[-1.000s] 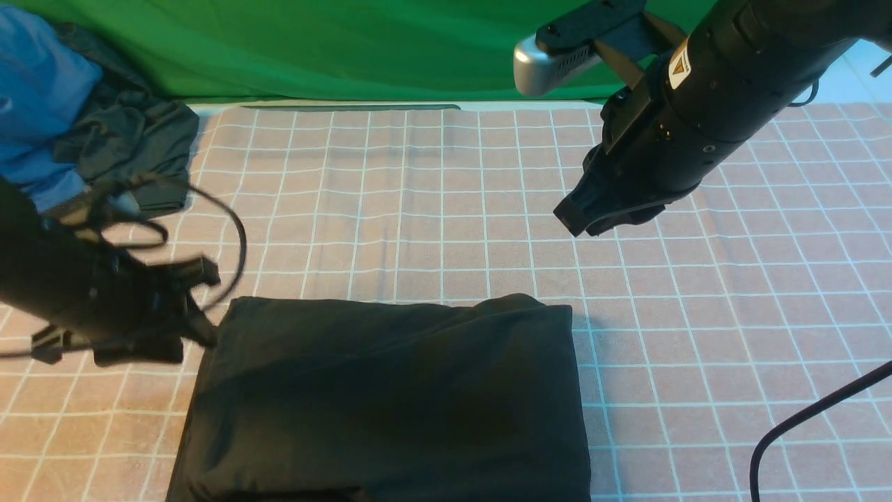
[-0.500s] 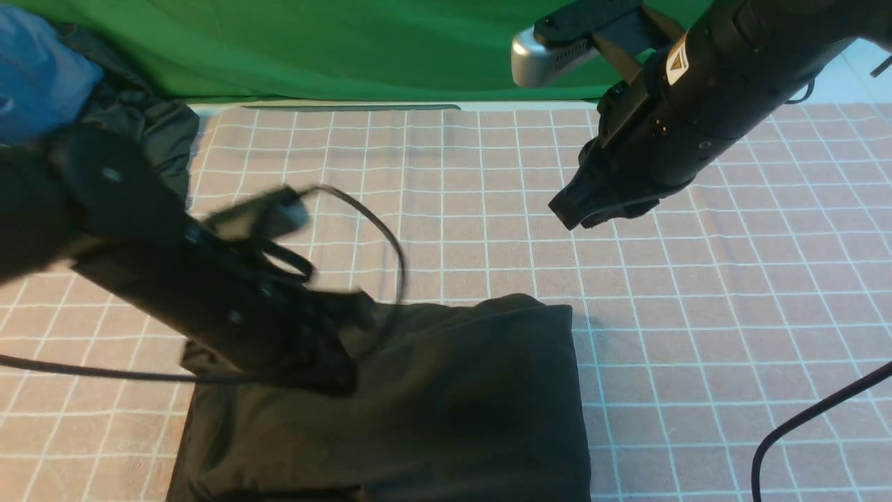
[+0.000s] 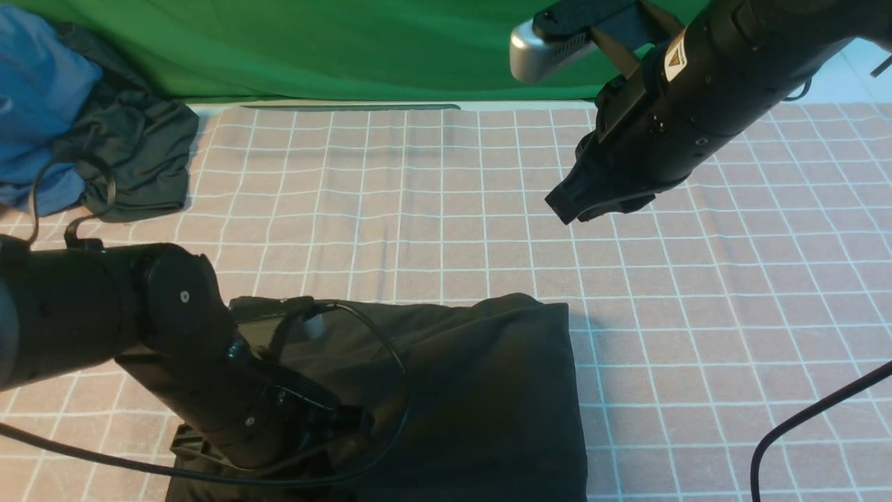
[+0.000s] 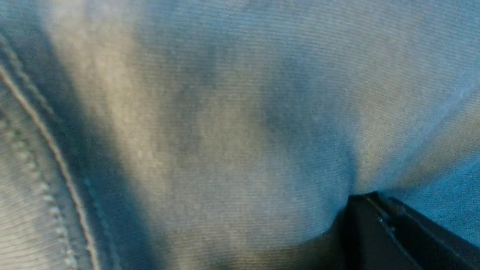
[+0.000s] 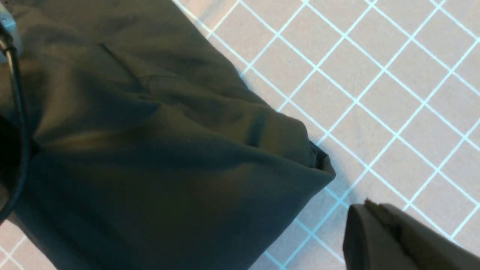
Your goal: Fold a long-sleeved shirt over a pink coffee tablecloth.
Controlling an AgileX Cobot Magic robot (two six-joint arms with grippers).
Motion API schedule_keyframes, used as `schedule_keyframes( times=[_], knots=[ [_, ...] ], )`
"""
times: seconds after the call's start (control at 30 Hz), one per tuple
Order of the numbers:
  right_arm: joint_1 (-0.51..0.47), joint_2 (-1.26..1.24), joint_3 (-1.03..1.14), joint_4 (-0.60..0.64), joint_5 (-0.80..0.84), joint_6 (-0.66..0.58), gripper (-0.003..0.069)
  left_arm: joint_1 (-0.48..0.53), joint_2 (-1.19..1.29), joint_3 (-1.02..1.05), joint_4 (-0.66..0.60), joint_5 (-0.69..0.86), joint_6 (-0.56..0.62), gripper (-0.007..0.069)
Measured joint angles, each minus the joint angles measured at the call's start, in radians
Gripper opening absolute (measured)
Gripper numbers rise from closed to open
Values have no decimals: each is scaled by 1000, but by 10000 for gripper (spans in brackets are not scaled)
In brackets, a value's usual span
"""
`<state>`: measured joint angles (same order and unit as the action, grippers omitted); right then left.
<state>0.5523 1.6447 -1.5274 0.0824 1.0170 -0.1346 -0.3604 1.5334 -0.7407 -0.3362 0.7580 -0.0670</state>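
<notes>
Folded long-sleeved shirt (image 3: 474,390) near-centre on pink coffee tablecloth (image 3: 697,314); left gripper (image 3: 341,425) closed, pressing it; right gripper (image 3: 568,206) closed, empty, raised.

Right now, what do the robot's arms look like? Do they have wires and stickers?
Both are thick black tubes. The left arm has a round joint cap with a small screw and thin black cables looping round it. The right arm wears a small triangle warning sticker and carries a silver-ended camera. Its dark fingers form a blunt wedge.
</notes>
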Motion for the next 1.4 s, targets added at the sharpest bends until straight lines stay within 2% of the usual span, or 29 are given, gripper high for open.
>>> schedule_keyframes(
  times=[0.13, 0.3, 0.43, 0.57, 0.8, 1.1, 1.2, 1.27, 1.33, 1.4],
  knots=[
    [0, 0, 0, 1, 20, 0, 37, 0, -31, -18, 12, 20, -29, 13],
    [0, 0, 0, 21, 163, -30, 37, 0, -139, -32, 13, 56, -67, 13],
    [0, 0, 0, 48, 194, -60, 37, 0, -163, -26, 14, 68, -93, 13],
    [0, 0, 0, 78, 188, -73, 37, 0, -155, 34, 21, 22, -105, 13],
    [0, 0, 0, 96, 169, -80, 37, 0, -138, 146, 66, -80, -202, 13],
    [0, 0, 0, 98, 157, -83, 37, 10, -222, 8, 95, 26, -223, 13],
    [0, 0, 0, 98, 157, -83, 37, 80, -260, -80, 191, 98, -325, 13],
    [0, 0, 0, 99, 155, -83, 39, 164, -260, -122, 249, 147, -359, 13],
    [0, 0, 0, 99, 154, -83, 41, 295, -240, -150, 237, 159, -341, 13],
    [0, 0, 0, 99, 153, -83, 41, 407, -200, -160, 145, 150, -266, 13]
  ],
)
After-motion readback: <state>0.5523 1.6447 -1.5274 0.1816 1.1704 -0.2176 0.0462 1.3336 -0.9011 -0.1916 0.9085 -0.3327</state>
